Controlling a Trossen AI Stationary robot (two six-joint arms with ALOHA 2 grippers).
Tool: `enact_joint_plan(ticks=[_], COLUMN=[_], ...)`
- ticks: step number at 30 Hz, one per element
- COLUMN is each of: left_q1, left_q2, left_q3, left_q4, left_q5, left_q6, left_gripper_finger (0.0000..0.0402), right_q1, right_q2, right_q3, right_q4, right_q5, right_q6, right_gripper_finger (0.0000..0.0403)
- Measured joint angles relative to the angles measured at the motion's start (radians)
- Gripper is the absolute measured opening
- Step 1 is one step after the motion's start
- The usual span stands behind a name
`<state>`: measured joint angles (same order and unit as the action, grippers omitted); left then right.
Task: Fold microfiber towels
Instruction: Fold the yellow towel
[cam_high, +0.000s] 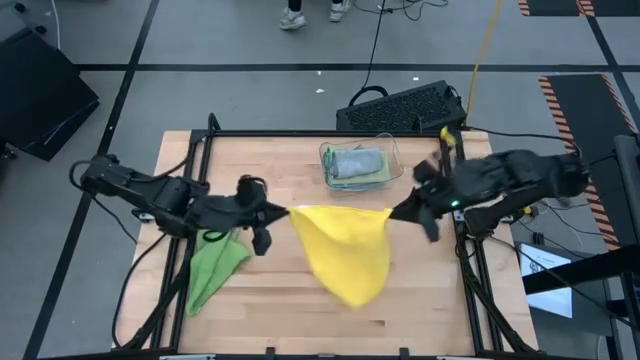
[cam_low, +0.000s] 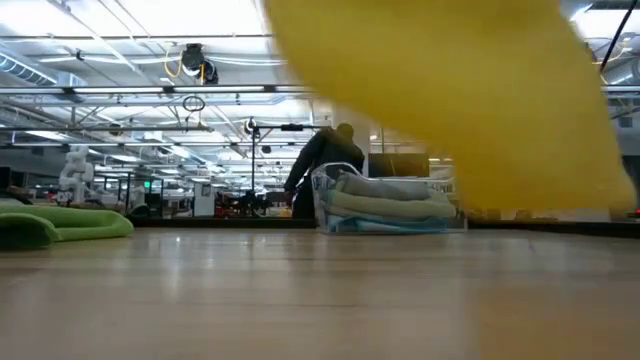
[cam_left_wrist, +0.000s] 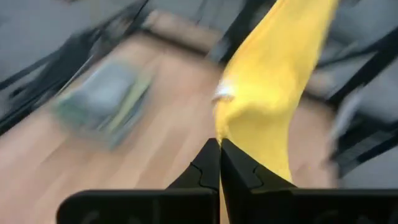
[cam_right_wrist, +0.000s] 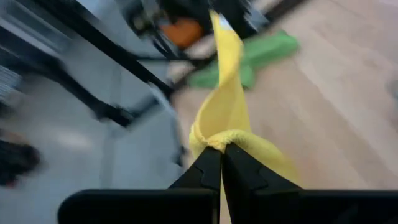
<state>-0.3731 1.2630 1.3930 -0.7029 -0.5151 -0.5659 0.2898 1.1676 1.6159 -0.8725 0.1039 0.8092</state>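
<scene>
Yellow towel (cam_high: 345, 250) held stretched in air above counter centre, lower part draped toward near edge. Judged light, limp, non-slip; best taken at corners. One top corner pinched in closed left gripper (cam_high: 283, 212), other in closed right gripper (cam_high: 393, 213). Bright green towel (cam_high: 215, 262) left crumpled near left edge.

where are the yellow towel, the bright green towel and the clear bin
yellow towel (cam_high: 343, 255): high view, middle of the hanging cloth.
bright green towel (cam_high: 213, 265): high view, centre of the crumpled heap.
clear bin (cam_high: 391, 152): high view, its right rim.
</scene>
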Motion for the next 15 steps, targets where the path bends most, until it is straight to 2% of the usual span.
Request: enact_joint_plan(ticks=[2, 3, 6, 7, 8, 9, 10, 13, 14, 15], left_q1=[0.025, 0.04, 0.057, 0.05, 0.042, 0.039, 0.037, 0.035, 0.038, 0.044], left_q2=[0.015, 0.026, 0.036, 0.032, 0.032, 0.033, 0.027, 0.016, 0.019, 0.023], left_q3=[-0.001, -0.002, -0.003, -0.003, 0.003, 0.006, 0.006, -0.002, -0.006, -0.006], left_q4=[-0.11, -0.089, 0.222, 0.349, 0.439, 0.478, 0.462, 0.254, 0.212, 0.228], left_q5=[0.029, 0.091, 0.437, 0.53, 0.568, 0.55, 0.483, 0.231, 0.215, 0.274], left_q6=[-0.049, -0.049, 0.084, 0.128, 0.16, 0.17, 0.171, 0.103, 0.055, 0.049], left_gripper_finger=[0.0003, 0.0004, 0.0002, 0.0003, 0.0004, 0.0004, 0.0003, 0.0002, 0.0003, 0.0003], right_q1=[-0.002, -0.007, -0.009, -0.009, -0.008, -0.007, -0.007, -0.014, -0.022, -0.032], right_q2=[0.021, 0.031, 0.058, 0.061, 0.065, 0.067, 0.068, 0.069, 0.069, 0.067], right_q3=[-0.038, -0.057, -0.092, -0.095, -0.098, -0.101, -0.104, -0.111, -0.111, -0.111], right_q4=[-0.02, -0.016, 0.003, 0.011, 0.011, 0.01, 0.016, 0.024, 0.027, 0.031], right_q5=[0.025, 0.028, -0.02, -0.034, -0.049, -0.056, -0.056, -0.053, -0.053, -0.054], right_q6=[-0.048, -0.062, -0.071, -0.071, -0.073, -0.076, -0.082, -0.106, -0.115, -0.12], right_gripper_finger=[0.0, 0.0, 0.0, 0.0, 0.0, 0.0, 0.0, 0.0, 0.0, 0.0])
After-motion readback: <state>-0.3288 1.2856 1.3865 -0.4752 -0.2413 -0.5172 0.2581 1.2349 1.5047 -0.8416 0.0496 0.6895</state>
